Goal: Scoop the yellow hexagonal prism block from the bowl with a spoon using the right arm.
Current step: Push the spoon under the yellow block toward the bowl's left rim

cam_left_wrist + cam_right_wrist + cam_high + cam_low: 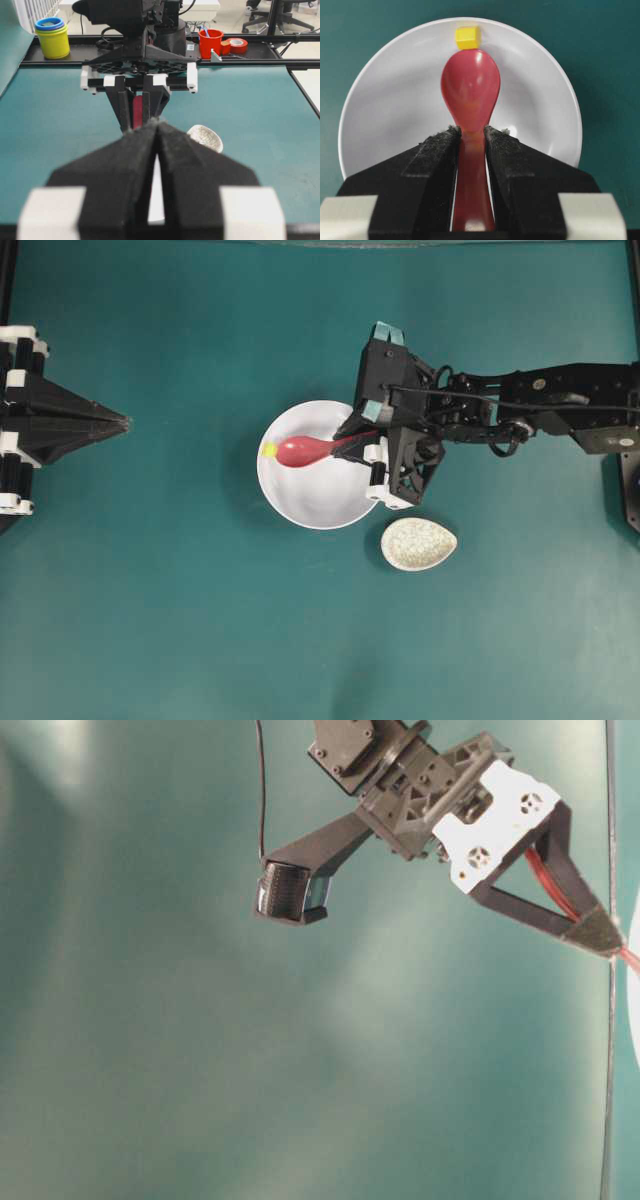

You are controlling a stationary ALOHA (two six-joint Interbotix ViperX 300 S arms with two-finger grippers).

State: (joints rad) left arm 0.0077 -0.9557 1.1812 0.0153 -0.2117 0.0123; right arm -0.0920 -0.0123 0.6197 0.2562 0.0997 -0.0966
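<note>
The white bowl point(300, 512) sits mid-table. Against its left inner wall rests the tiny yellow hexagonal prism block point(269, 450), seen at the far rim in the right wrist view point(468, 37). My right gripper point(352, 440) hangs over the bowl's right rim, shut on the straight handle of the red-pink spoon point(300, 451). The spoon's oval head point(470, 95) lies inside the bowl point(395, 115), its tip just short of the block or touching it. The right gripper's jaws point(471, 131) clamp the handle on both sides. My left gripper point(120, 422) is shut and empty at the left edge, far from the bowl.
A small speckled off-white spoon rest point(418, 544) lies just below and right of the bowl, close under the right wrist. Beyond the table's far end, the left wrist view shows a yellow cup stack point(52, 37) and a red cup point(210, 42).
</note>
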